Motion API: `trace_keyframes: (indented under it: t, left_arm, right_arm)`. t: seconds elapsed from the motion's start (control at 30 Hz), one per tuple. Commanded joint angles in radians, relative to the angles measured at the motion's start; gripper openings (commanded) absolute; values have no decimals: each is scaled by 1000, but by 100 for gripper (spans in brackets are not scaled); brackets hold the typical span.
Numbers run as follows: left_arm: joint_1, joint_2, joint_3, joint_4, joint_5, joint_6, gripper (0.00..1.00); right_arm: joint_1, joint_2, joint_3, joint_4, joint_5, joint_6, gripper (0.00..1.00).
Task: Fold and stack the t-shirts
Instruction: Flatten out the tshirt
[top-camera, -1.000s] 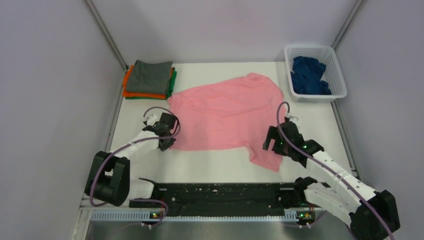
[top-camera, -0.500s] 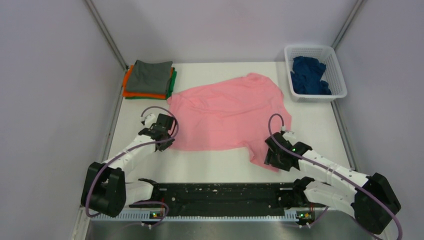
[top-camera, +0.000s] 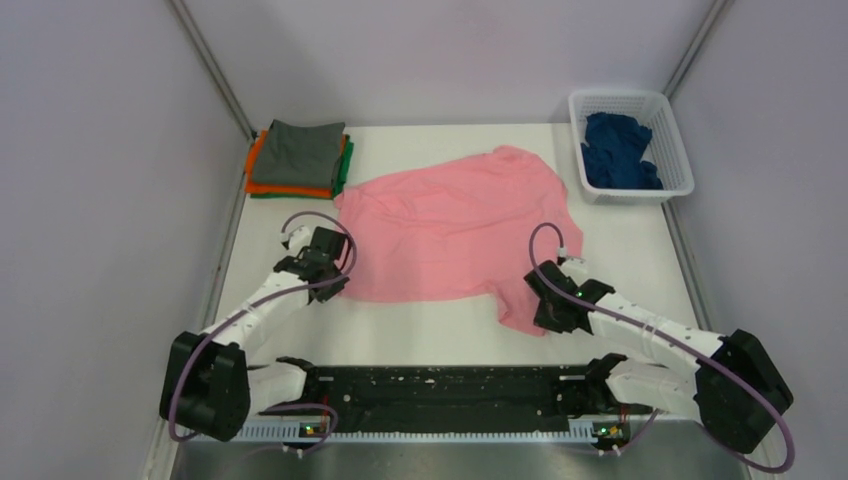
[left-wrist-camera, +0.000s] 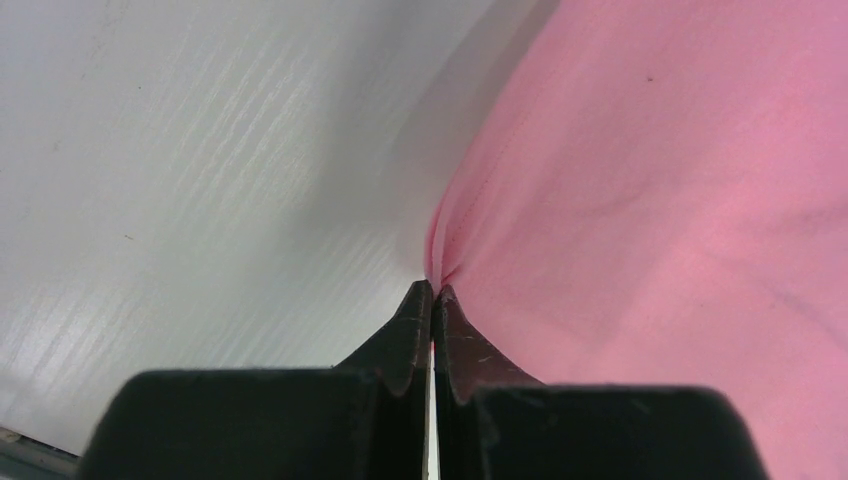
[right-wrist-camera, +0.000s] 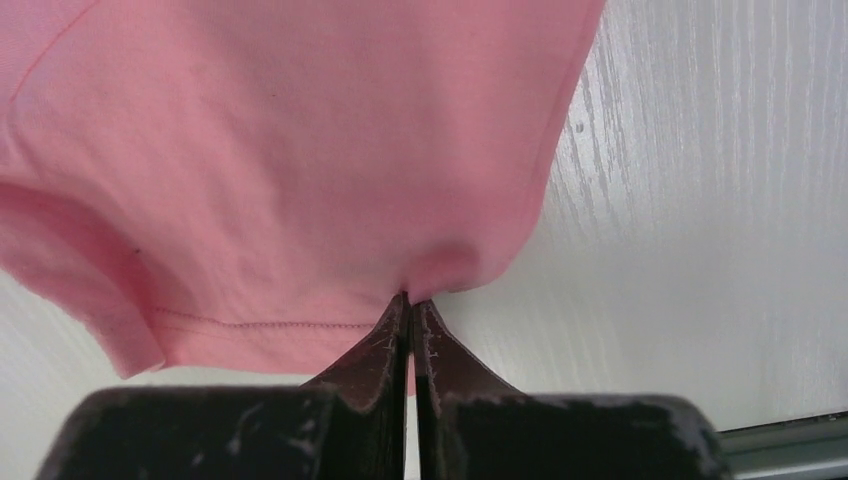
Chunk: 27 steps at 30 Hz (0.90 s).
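Right gripper (right-wrist-camera: 410, 298) dropped, clamping pink t-shirt (right-wrist-camera: 300, 150) (its edge)

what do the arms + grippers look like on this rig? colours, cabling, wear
The left arm and right arm have white links, bulky black joints and a purple cable looping above each wrist. The left gripper and right gripper each have two dark wedge-shaped fingers tapering to thin, scratched tips.

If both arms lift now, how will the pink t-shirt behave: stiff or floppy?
Probably floppy: the pink t-shirt puckers into creases where the left gripper and right gripper pinch its edges. It would likely sag between them. It looks thin and light, lying nearly flat on the table.
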Motion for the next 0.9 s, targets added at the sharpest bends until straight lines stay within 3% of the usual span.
trace_keyframes:
  t: [0.0, 0.23, 0.43, 0.63, 0.87]
  left_arm:
    - [6, -68, 77, -12, 86, 79, 0]
    - [5, -195, 307, -79, 226, 138, 0]
    - [5, -352, 527, -85, 222, 185, 0]
    - [5, -362, 869, -201, 241, 235, 0]
    - [5, -355, 1166, -257, 351, 251, 0]
  right_arm:
    - [12, -26, 69, 54, 53, -39, 0]
    - [11, -146, 400, 34, 263, -158, 0]
    - [10, -198, 654, 18, 342, -234, 0]
    - [10, -227, 970, 27, 261, -401, 0]
    - [11, -173, 1389, -28, 34, -540, 0]
